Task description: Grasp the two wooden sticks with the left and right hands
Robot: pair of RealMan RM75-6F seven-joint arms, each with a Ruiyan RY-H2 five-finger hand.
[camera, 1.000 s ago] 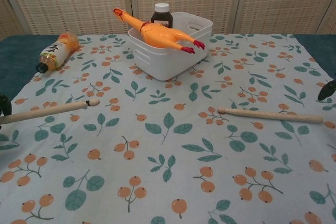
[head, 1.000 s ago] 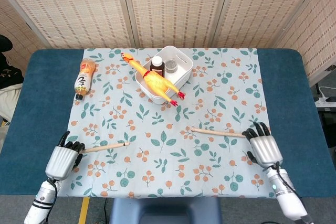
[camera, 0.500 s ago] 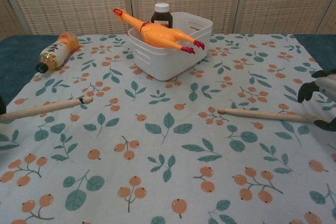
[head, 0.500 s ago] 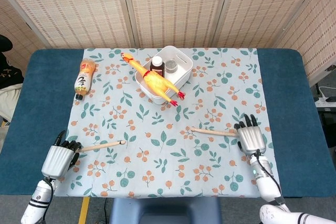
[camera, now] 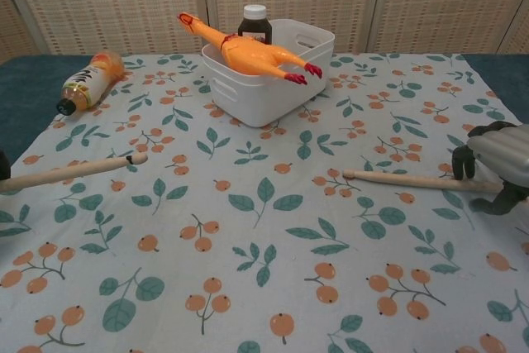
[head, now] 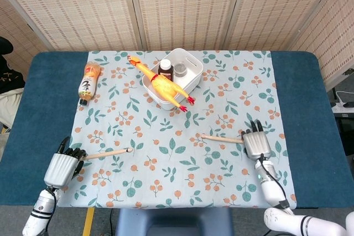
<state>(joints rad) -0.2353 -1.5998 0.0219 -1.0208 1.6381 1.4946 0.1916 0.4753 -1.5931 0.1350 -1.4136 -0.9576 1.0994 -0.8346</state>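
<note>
Wooden sticks, two of them: one lies on the leaf-printed cloth [head: 177,109] over the blue tabletop [head: 44,109], the other is held above it in the left hand. The left stick [head: 108,153] sits at about eight o'clock from the white basket [head: 191,81], the right stick [head: 221,139] at about five o'clock.

The left hand [head: 60,168] has its dark fingers [head: 74,152] curled at the stick's butt end, holding it up off the cloth. The right hand [camera: 496,159] arches over the right stick's thick end, fingers [camera: 461,161] down on both sides of it, seemingly not yet closed.

To do this well, I judge the right fingers should close squarely across the shaft, the thumb opposing, before any lift; a glancing touch would roll the round stick away.

Counted: two sticks, two hands, one basket, one rubber chicken [head: 160,84] across its rim, one brown bottle [head: 165,68] and one grey-lidded jar [head: 180,70] inside, one orange drink bottle [head: 88,83] lying at nine o'clock.
</note>
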